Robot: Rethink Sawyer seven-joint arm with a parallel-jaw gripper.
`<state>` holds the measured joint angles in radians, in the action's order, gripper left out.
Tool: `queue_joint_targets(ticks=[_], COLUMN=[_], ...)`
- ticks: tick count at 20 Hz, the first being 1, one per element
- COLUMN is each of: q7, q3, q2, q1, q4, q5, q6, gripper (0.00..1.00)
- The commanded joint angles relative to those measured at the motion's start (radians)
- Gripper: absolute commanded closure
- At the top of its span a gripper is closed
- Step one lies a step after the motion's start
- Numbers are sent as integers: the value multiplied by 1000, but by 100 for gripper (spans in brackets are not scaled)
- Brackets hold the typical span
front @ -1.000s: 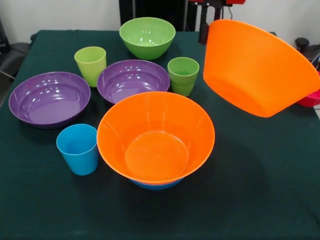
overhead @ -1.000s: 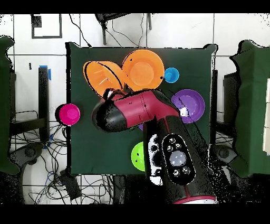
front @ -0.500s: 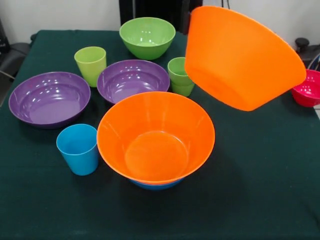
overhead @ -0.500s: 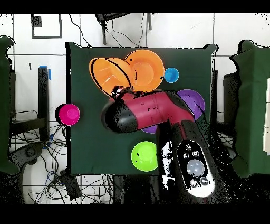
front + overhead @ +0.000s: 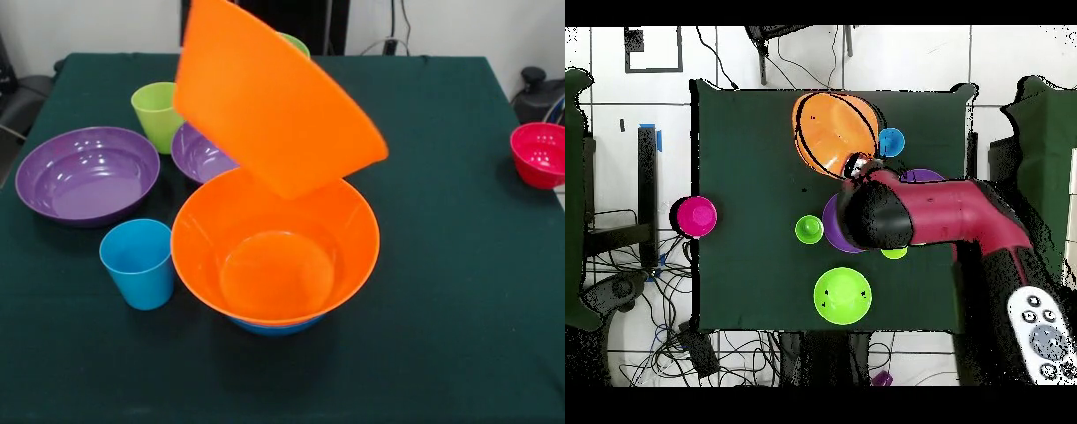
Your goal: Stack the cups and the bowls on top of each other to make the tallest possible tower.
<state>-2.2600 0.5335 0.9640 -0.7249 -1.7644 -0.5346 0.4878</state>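
A big orange bowl [image 5: 278, 97] hangs steeply tilted in the air, right above the second orange bowl [image 5: 274, 247]. That one sits nested on a blue bowl [image 5: 274, 327], and together they make the tower. In the overhead view my gripper [image 5: 856, 166] is shut on the lifted bowl's [image 5: 833, 130] rim; the front view hides it behind the bowl. Two purple bowls [image 5: 86, 172] [image 5: 199, 150], a yellow-green cup [image 5: 154, 110] and a sky blue cup [image 5: 139, 263] stand to the left. The ridged green cup [image 5: 809, 229] and green bowl [image 5: 842, 295] show from overhead.
A small red bowl [image 5: 538, 155] sits at the table's right edge in the front view. My arm [image 5: 935, 212] reaches across the table over the purple bowls in the overhead view. Dark green cloth [image 5: 459, 291] covers the table.
The lifted orange bowl has swung from the right side of the front view leftward to above the nested orange bowl, tilting more steeply. The arm has turned with it.
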Motion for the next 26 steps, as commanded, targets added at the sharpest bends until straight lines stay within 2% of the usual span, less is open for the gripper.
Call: queue_joint_targets(ticks=[1,7,12,17,21,23,26], q7=[414,529,502,529,558,583,578], q3=[149,248,323,346,453,499,537], q2=[-90,-182,-305,-361,-458,-502,-529], q1=[-95,-164,-217,-212,-266,-290,-305], q4=[-17,10,1,17,17,19,27], q5=[-77,-103,-57,-99,-45,-43,-38], q6=[83,96,23,-12,-7,0,24], gripper=[100,100,100,100,100,100,100])
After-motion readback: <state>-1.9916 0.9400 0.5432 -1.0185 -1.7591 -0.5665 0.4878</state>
